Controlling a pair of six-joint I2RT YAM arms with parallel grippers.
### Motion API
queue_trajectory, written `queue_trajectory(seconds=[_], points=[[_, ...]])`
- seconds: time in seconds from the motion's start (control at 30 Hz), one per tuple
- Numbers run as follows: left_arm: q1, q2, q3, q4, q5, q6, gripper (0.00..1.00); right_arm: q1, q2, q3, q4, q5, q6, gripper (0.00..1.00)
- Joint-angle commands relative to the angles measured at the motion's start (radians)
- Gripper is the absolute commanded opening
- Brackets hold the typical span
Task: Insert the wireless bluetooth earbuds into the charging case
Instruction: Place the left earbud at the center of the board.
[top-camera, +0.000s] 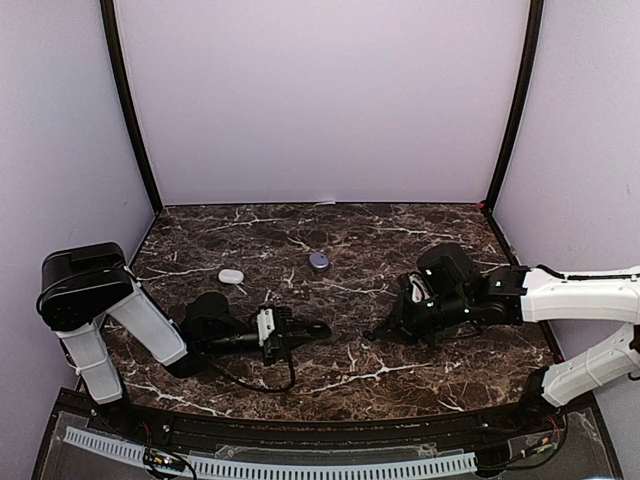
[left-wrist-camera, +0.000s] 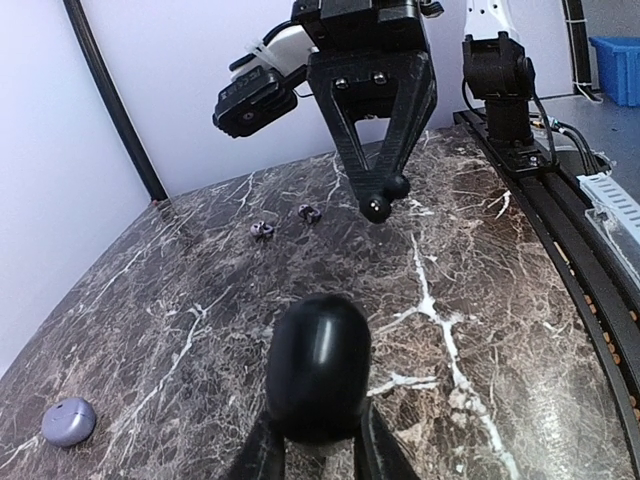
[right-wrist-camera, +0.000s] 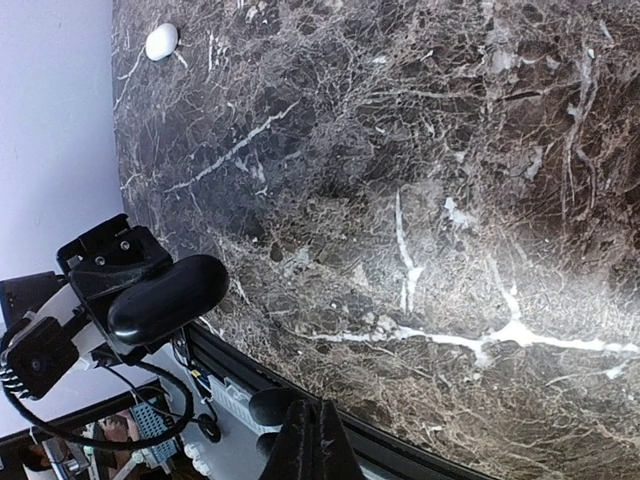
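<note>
Top view: the left pincer (top-camera: 303, 333) is clamped on a glossy black charging case (top-camera: 319, 328), and the lid looks closed. The right pincer (top-camera: 380, 333) sits at its 3 o'clock, shut tight on a small black earbud. A purple case (top-camera: 318, 261) lies at 12 o'clock from the left pincer and a white case (top-camera: 231, 275) at 10, both on the marble tabletop (top-camera: 450, 230). Can't pick out the other buds from up here tbh.

Left wrist view: there they are, two tiny purplish earbuds (left-wrist-camera: 262, 230) lying near each other on the tabletop. They're around 11 o'clock from the black case and well apart from every case. The right pincer's closed tips hang off to their 3 o'clock.

Right wrist view: only the white case at 11 o'clock and the held black case at 8, plus the black earbud at the right pincer's tips.

My guess is they're featherlight, hard, smooth and rounded, so they'll squirt out of a sloppy pinch. I'd take one gently across its fattest part with the very fingertips. That glossy case looks slippery too.
</note>
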Motion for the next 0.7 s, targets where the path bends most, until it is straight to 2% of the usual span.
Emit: queue_trajectory(seconds=[0.0, 0.17, 0.33, 0.57, 0.67], points=[[-0.004, -0.034, 0.024, 0.021, -0.015, -0.094, 0.17, 0.011, 0.031, -0.018, 0.042, 0.048, -0.035, 0.00], [0.009, -0.035, 0.029, 0.034, 0.011, -0.177, 0.17, 0.011, 0.105, -0.057, 0.053, 0.119, -0.062, 0.00], [0.055, -0.030, 0.001, 0.093, 0.051, -0.254, 0.17, 0.016, 0.204, -0.107, 0.145, 0.110, -0.037, 0.00], [0.077, -0.031, -0.039, 0.124, 0.069, -0.240, 0.17, 0.066, 0.285, -0.121, 0.212, 0.216, -0.033, 0.00], [0.081, -0.031, -0.059, 0.148, 0.067, -0.230, 0.17, 0.072, 0.310, -0.112, 0.221, 0.207, -0.061, 0.00]])
